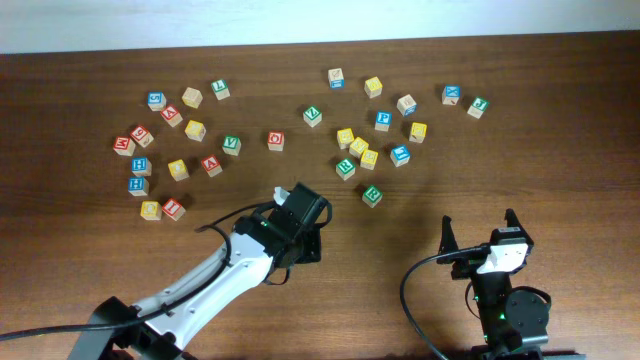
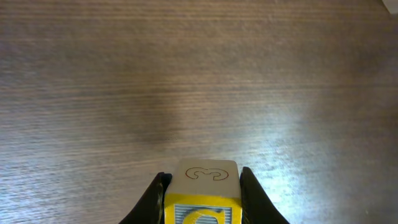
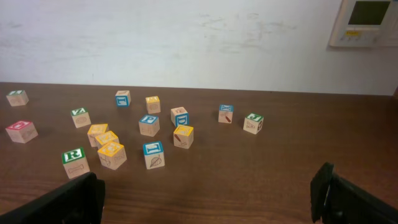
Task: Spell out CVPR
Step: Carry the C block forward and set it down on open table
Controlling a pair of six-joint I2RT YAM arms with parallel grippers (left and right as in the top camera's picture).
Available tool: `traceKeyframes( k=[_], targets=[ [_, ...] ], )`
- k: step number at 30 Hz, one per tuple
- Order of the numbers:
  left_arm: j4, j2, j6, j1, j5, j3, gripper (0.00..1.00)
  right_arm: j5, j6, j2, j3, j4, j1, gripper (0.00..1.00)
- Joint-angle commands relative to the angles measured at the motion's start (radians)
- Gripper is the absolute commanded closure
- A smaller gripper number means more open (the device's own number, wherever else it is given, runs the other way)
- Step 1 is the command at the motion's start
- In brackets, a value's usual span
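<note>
Jaws of the left gripper (image 2: 204, 182) clench a yellow block (image 2: 202, 196) squarely between them, bare table (image 2: 186, 74) lying straight ahead, while the right gripper (image 3: 205, 199) sits spread and empty.

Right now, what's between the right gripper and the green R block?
Nothing: only bare table between right gripper and green R block, seen overhead.

Dark wood table (image 1: 560, 150); white wall (image 3: 186, 37) behind; beige display panel (image 3: 368, 22) mounted upper right.

The letter on the yellow block (image 2: 202, 210) is cut by the bottom edge. Fingers (image 3: 68, 202) of the right gripper (image 3: 208, 190) are cropped too
</note>
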Motion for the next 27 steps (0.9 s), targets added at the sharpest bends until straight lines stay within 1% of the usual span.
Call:
traceKeyframes(
  k=[1, 5, 7, 9, 14, 18, 25, 26, 27],
  targets=[
    [0.009, 0.011, -0.019, -0.005, -0.159, -0.010, 0.96, 0.012, 0.003, -0.006, -0.005, -0.006, -0.008, 0.02],
    [0.024, 0.054, -0.027, -0.005, -0.196, -0.010, 0.96, 0.012, 0.003, -0.006, -0.005, -0.006, -0.008, 0.02],
    [0.027, 0.092, -0.066, -0.005, -0.193, -0.010, 0.96, 0.012, 0.003, -0.006, -0.005, -0.006, -0.008, 0.02],
    [0.030, 0.116, -0.066, -0.006, -0.191, -0.009, 0.96, 0.012, 0.003, -0.006, -0.005, -0.006, -0.008, 0.02],
    [0.034, 0.116, -0.062, -0.006, -0.190, -0.009, 0.90, 0.011, 0.003, -0.006, -0.005, -0.006, -0.008, 0.02],
    [0.063, 0.116, -0.053, -0.006, -0.194, -0.009, 0.89, 0.012, 0.003, -0.006, -0.005, -0.006, -0.008, 0.02],
    [0.060, 0.148, -0.032, -0.008, -0.188, -0.009, 0.87, 0.012, 0.003, -0.006, -0.005, -0.006, -0.008, 0.02],
    [0.060, 0.148, -0.032, -0.008, -0.189, -0.009, 0.85, 0.012, 0.003, -0.006, -0.005, -0.006, -0.008, 0.02],
    [0.060, 0.148, -0.032, -0.008, -0.189, -0.009, 0.81, 0.012, 0.003, -0.006, -0.005, -0.006, -0.008, 0.02]
  ],
)
